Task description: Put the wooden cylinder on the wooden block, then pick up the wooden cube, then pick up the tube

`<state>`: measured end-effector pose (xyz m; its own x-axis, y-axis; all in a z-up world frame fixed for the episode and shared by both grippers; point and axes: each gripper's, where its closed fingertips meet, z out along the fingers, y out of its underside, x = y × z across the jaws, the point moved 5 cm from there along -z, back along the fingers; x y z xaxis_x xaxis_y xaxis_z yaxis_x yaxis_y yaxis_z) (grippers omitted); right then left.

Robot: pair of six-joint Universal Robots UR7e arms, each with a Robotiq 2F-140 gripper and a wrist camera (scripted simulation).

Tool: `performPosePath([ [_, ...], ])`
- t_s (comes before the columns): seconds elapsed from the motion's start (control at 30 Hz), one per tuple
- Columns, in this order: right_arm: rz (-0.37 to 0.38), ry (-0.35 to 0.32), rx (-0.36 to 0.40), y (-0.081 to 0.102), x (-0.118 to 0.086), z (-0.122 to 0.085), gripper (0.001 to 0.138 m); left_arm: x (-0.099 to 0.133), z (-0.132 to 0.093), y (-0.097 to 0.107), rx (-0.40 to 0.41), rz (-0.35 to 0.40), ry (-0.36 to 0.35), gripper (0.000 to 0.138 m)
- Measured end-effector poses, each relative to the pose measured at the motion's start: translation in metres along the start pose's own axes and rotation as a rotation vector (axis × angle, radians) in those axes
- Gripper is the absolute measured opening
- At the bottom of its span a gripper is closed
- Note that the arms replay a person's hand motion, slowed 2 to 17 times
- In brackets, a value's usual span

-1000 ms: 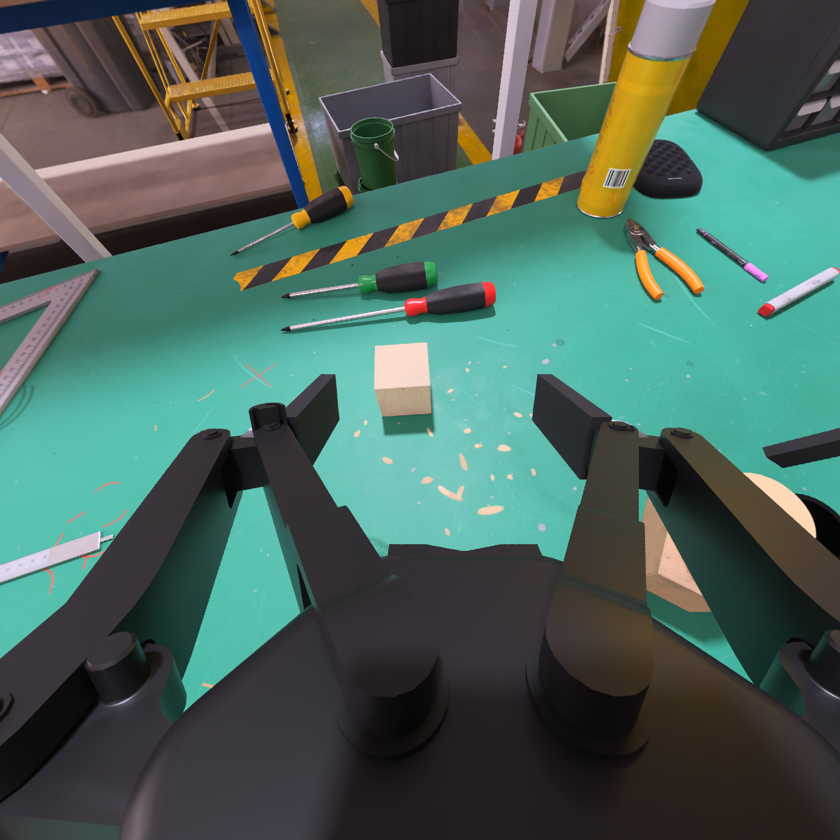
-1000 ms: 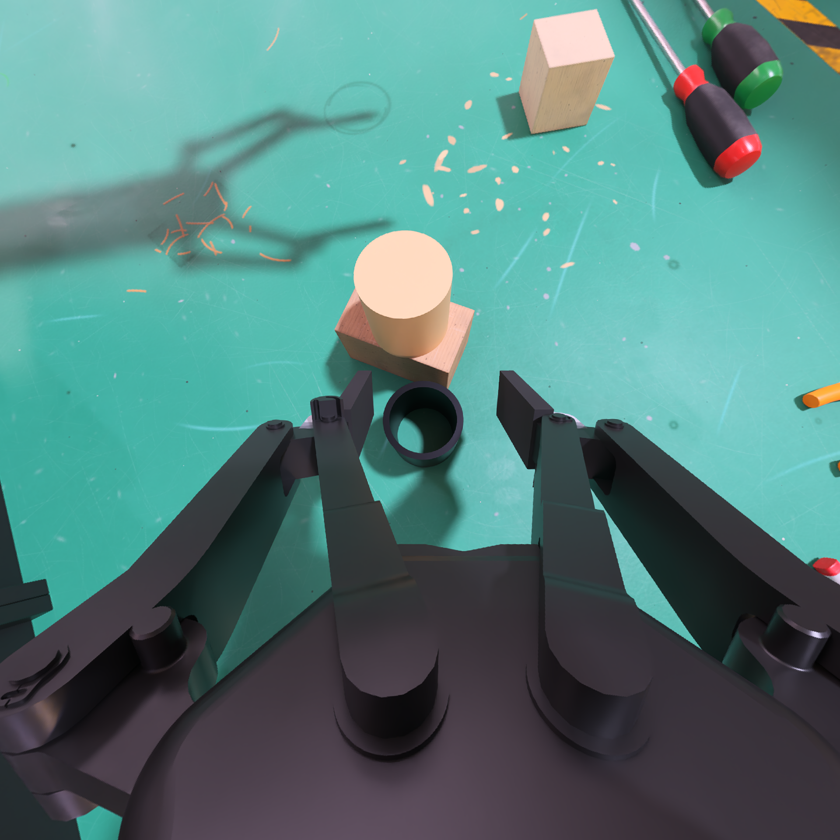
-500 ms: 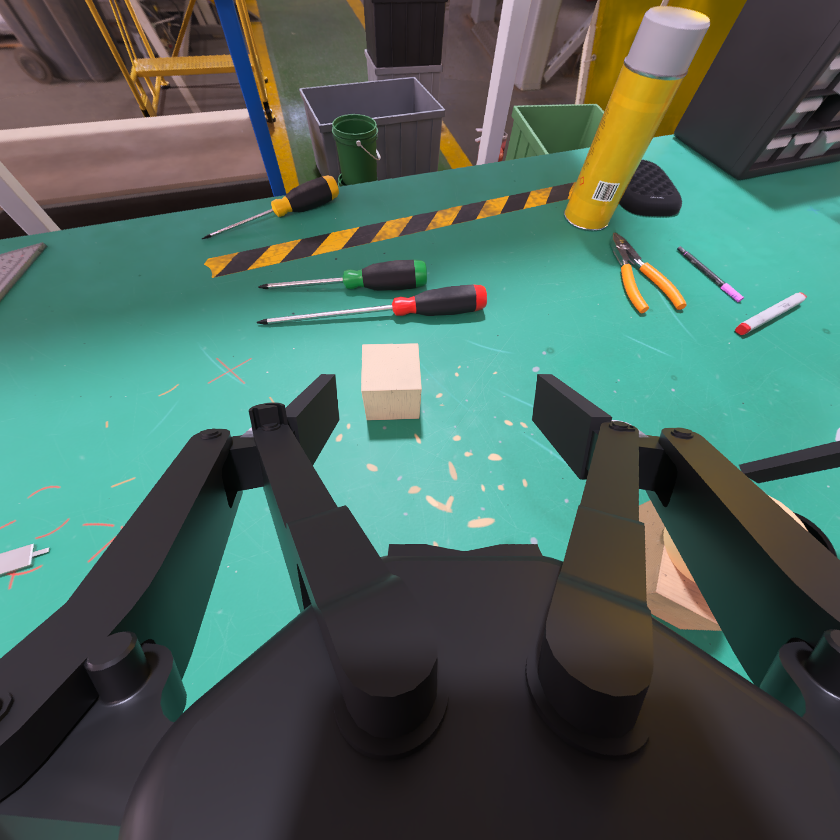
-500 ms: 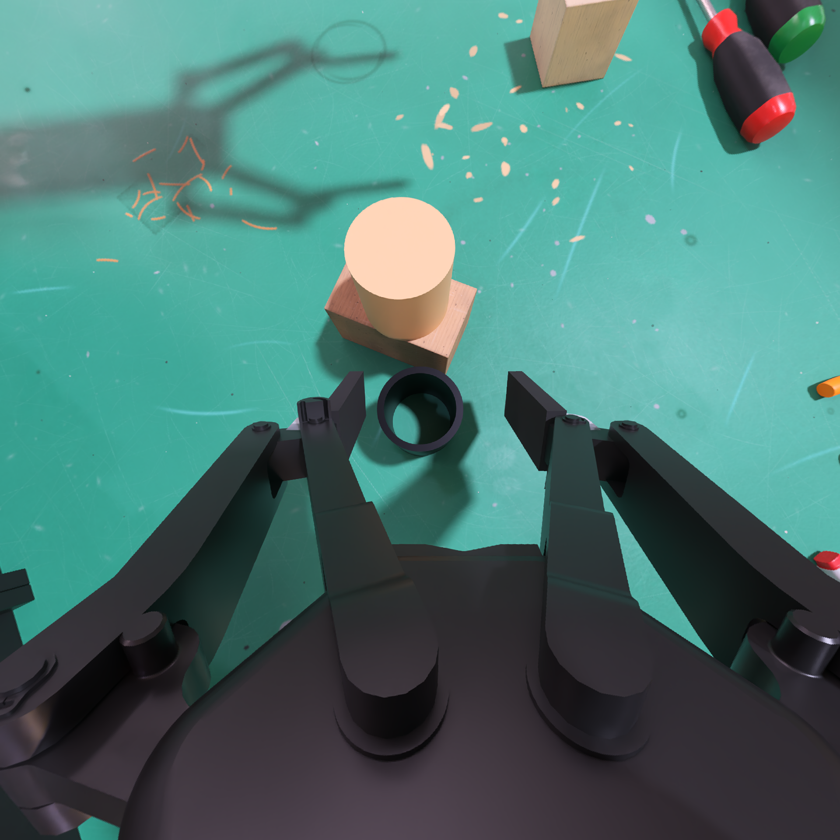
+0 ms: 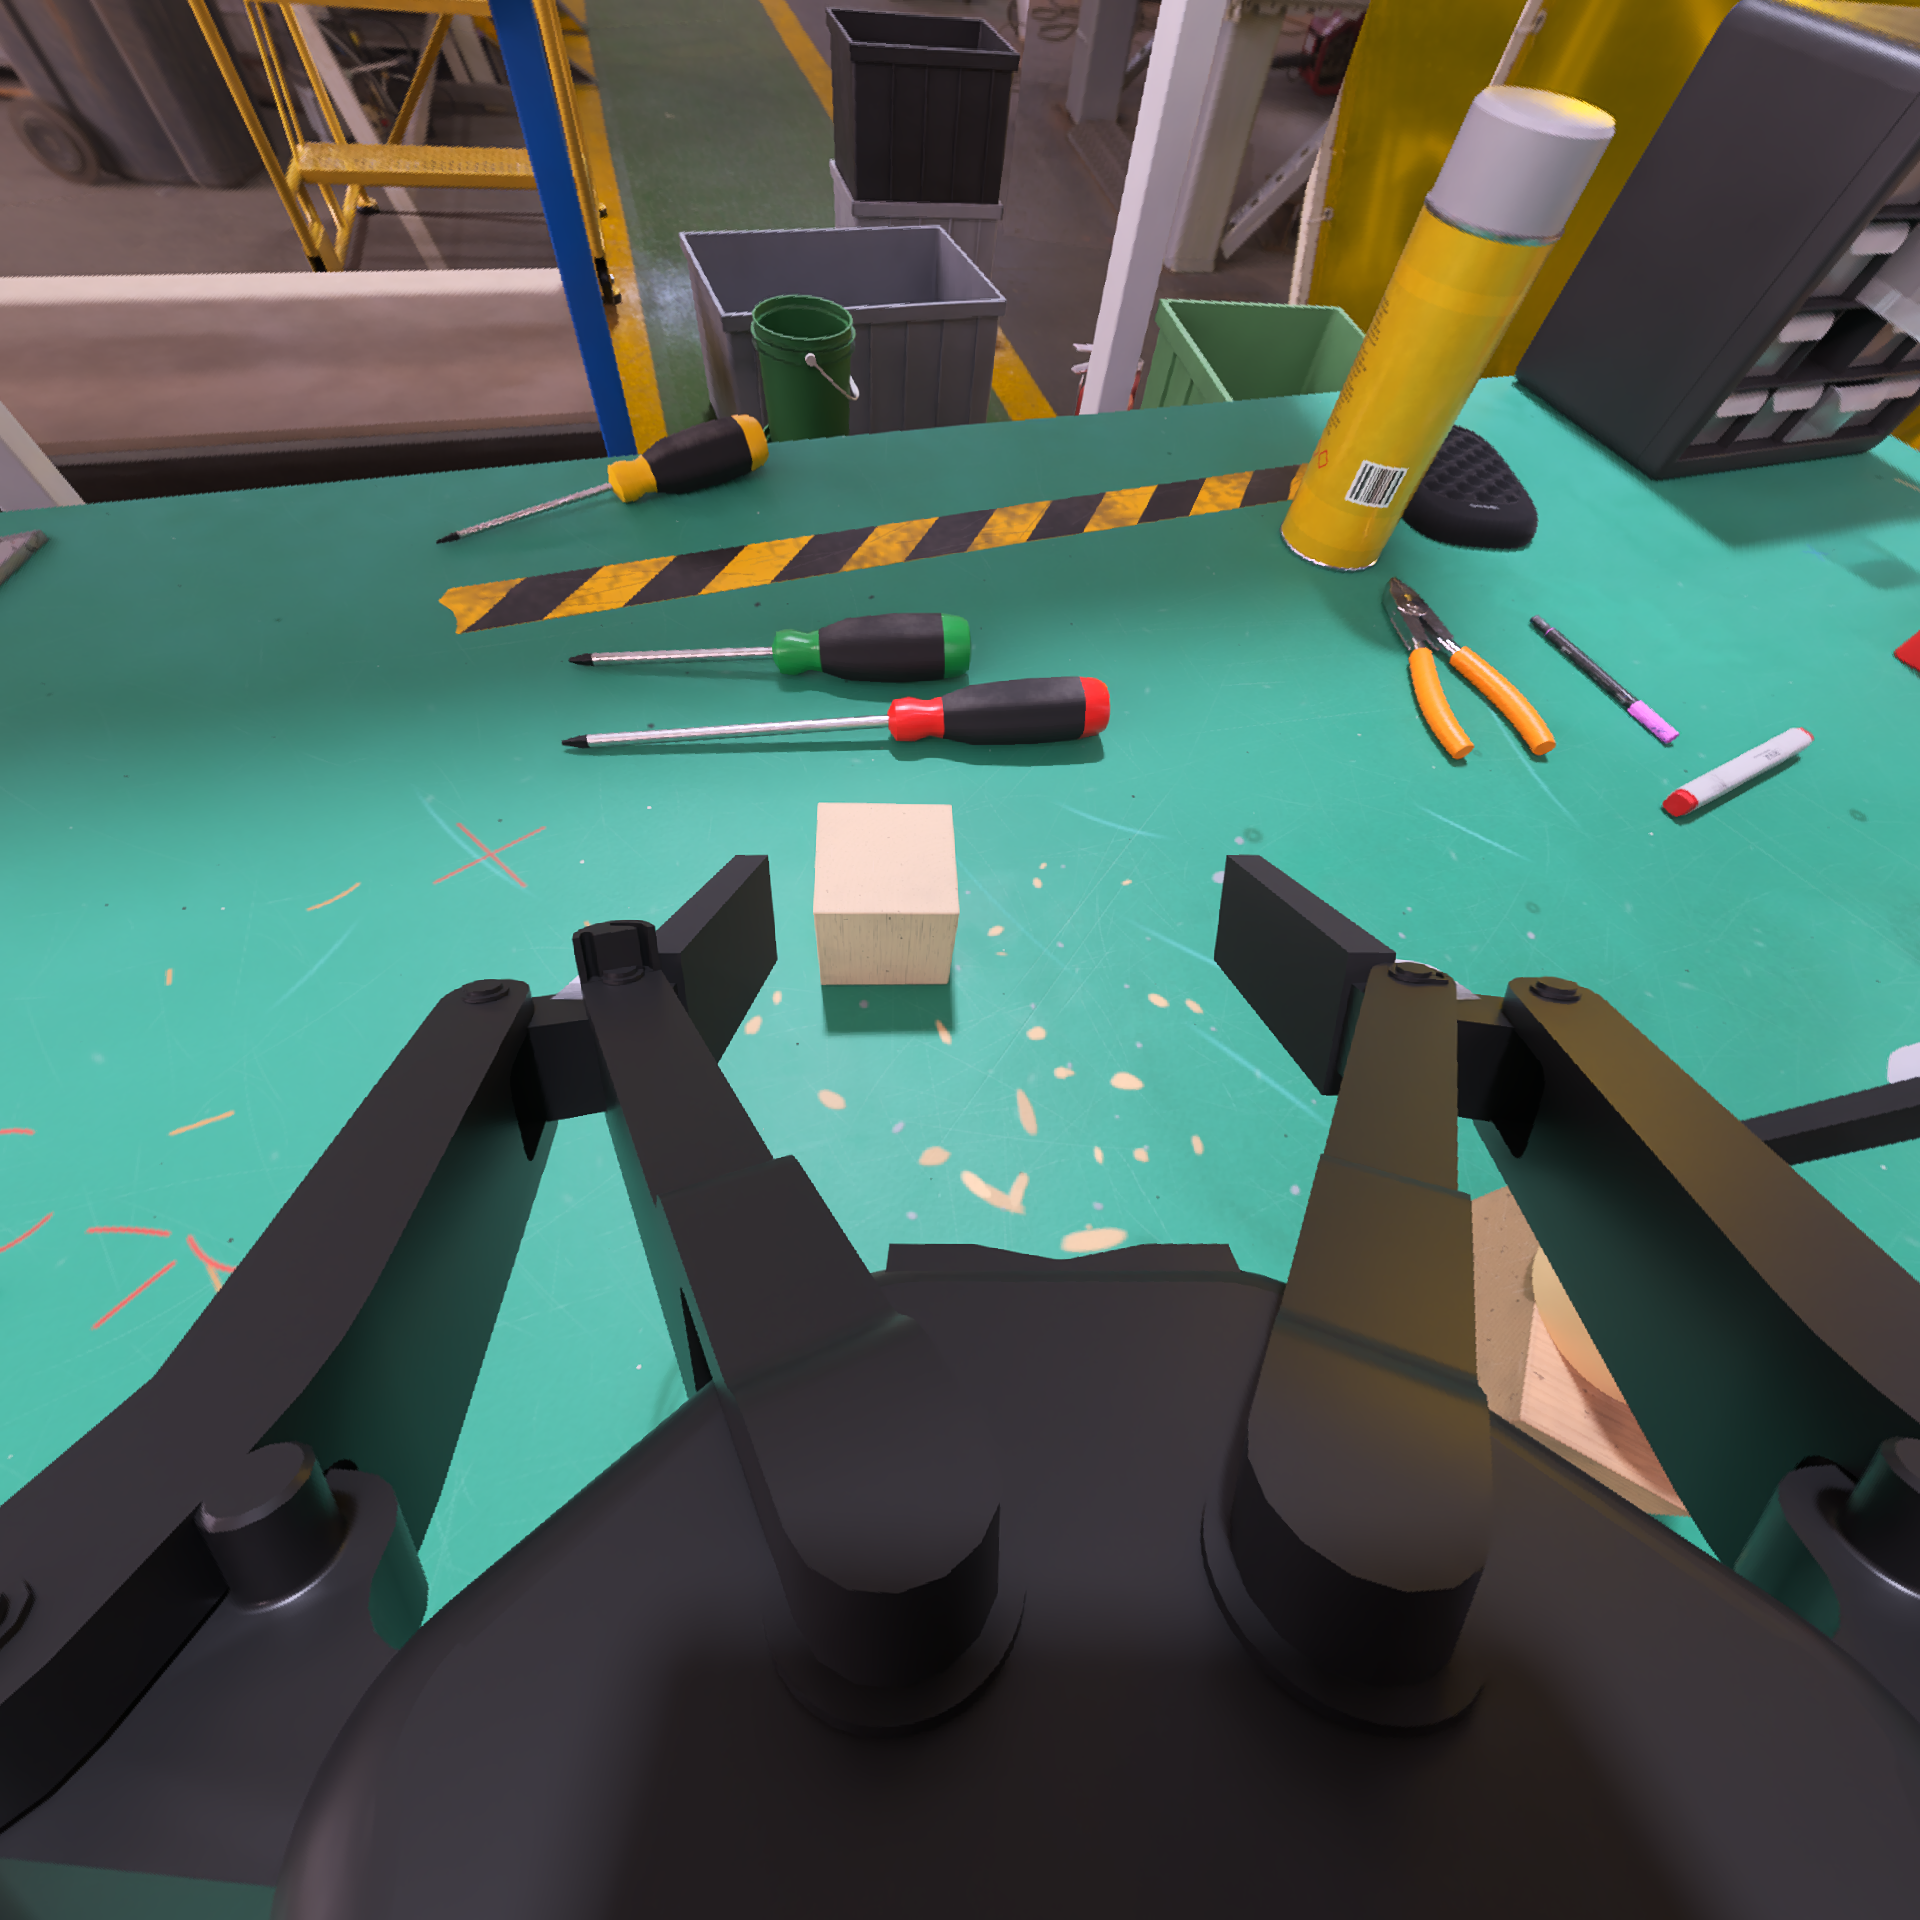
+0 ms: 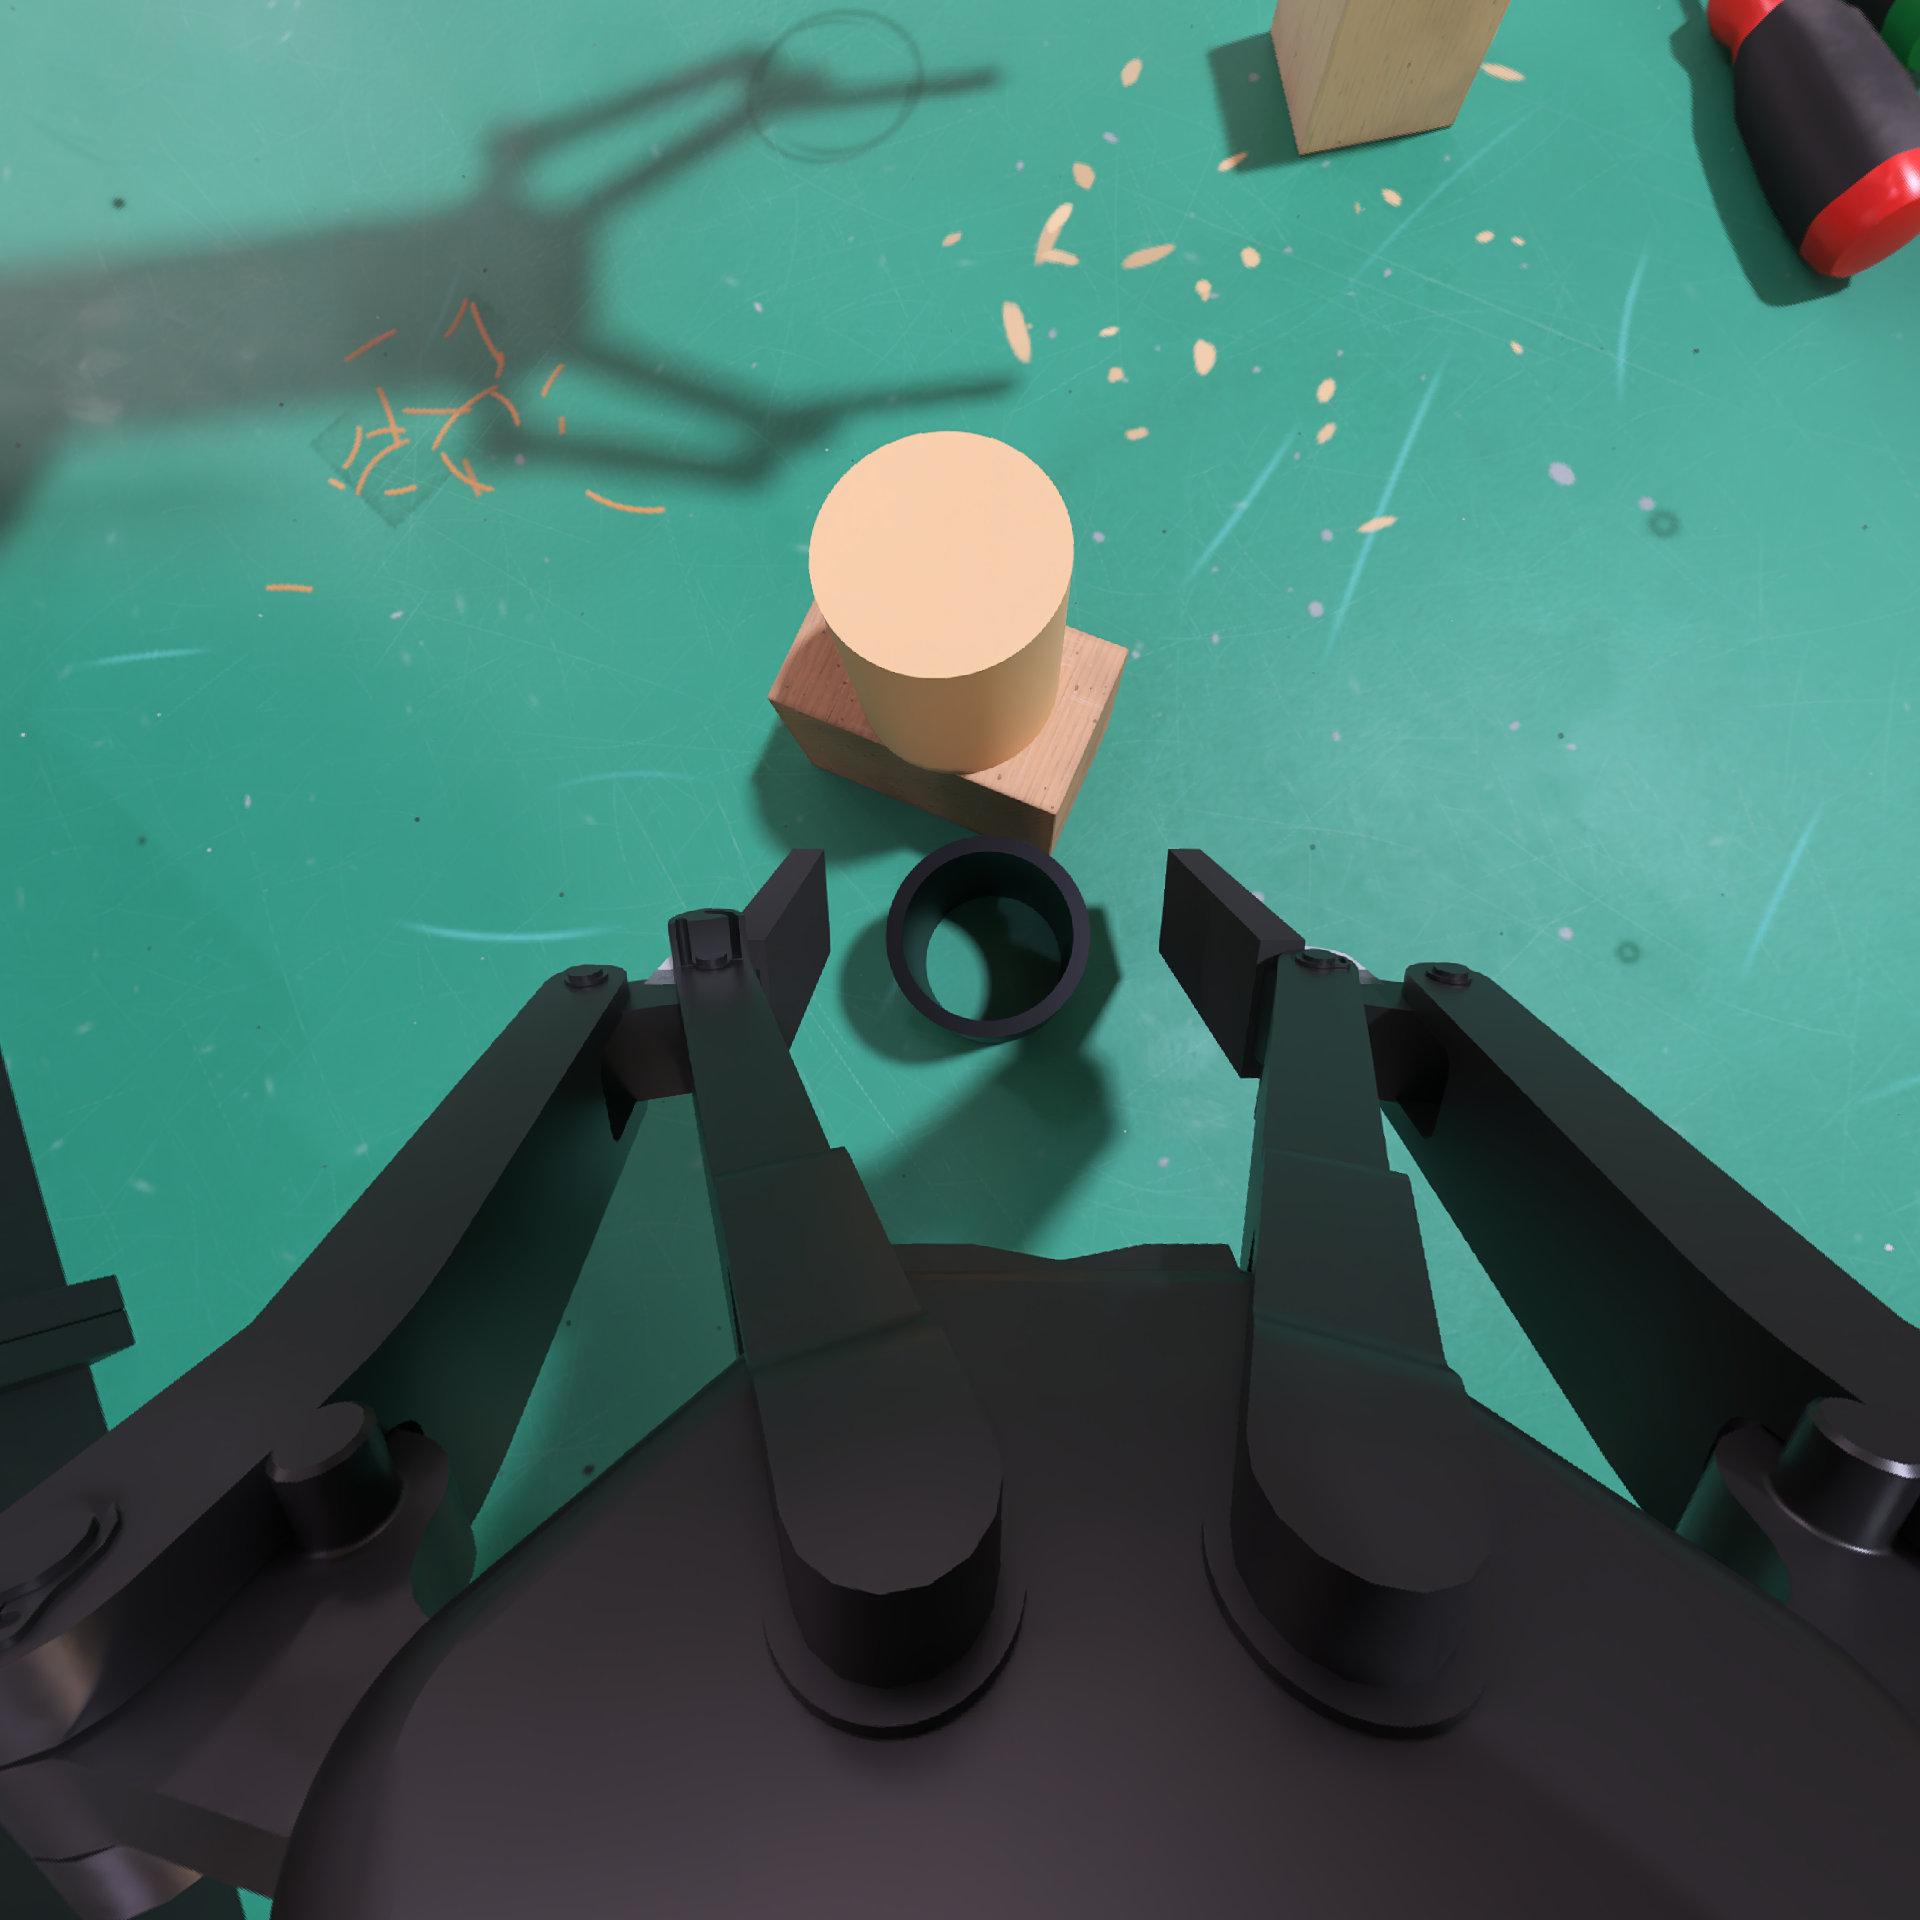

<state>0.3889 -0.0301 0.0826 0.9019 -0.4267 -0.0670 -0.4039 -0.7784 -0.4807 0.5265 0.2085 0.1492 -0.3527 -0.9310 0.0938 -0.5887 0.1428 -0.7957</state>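
The pale wooden cylinder (image 6: 940, 592) stands upright on the reddish wooden block (image 6: 1081, 727) on the green bench. The short black tube (image 6: 987, 940) stands on end just in front of the block, between my right gripper's (image 6: 992, 935) open fingers. The pale wooden cube (image 5: 885, 891) sits on the bench, just ahead of my left gripper (image 5: 992, 940), nearer its left finger; that gripper is open and empty. The cube also shows at the top of the right wrist view (image 6: 1371, 62). The block (image 5: 1558, 1371) peeks out behind the left gripper's right finger.
Green-handled (image 5: 883, 646) and red-handled (image 5: 997, 711) screwdrivers lie just beyond the cube. Farther back are a striped tape strip (image 5: 862, 551), a yellow-handled screwdriver (image 5: 686, 468), a yellow spray can (image 5: 1423, 332), orange pliers (image 5: 1465, 675), two markers (image 5: 1735, 774) and a dark cabinet (image 5: 1745, 260).
The left gripper has shifted slightly, so the cube sits a little nearer its left finger. The right gripper has come down and forward over the tube. Both stay open.
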Motion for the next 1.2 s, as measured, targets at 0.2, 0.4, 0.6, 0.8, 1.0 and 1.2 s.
performPosePath([
  [0.2, 0.003, -0.023, -0.009, 0.001, -0.002, 0.001, 0.084, -0.002, 0.006, 0.001, 0.01, -0.001, -0.013, 0.109],
  [0.4, -0.002, -0.037, -0.025, 0.002, -0.004, 0.002, 0.084, -0.004, 0.012, 0.002, 0.018, 0.007, -0.029, 0.109],
  [0.6, -0.006, -0.046, -0.046, 0.004, -0.006, 0.003, 0.084, -0.006, 0.019, 0.003, 0.022, 0.014, -0.044, 0.109],
  [0.8, -0.011, -0.043, -0.065, 0.005, -0.007, 0.003, 0.084, -0.007, 0.025, 0.004, 0.026, 0.019, -0.058, 0.11],
  [1.0, -0.016, -0.036, -0.073, 0.005, -0.008, 0.001, 0.084, -0.008, 0.032, 0.005, 0.021, 0.028, -0.066, 0.11],
  [1.2, -0.022, -0.027, -0.066, 0.003, -0.009, -0.001, 0.084, -0.008, 0.039, 0.008, 0.005, 0.037, -0.071, 0.11],
])
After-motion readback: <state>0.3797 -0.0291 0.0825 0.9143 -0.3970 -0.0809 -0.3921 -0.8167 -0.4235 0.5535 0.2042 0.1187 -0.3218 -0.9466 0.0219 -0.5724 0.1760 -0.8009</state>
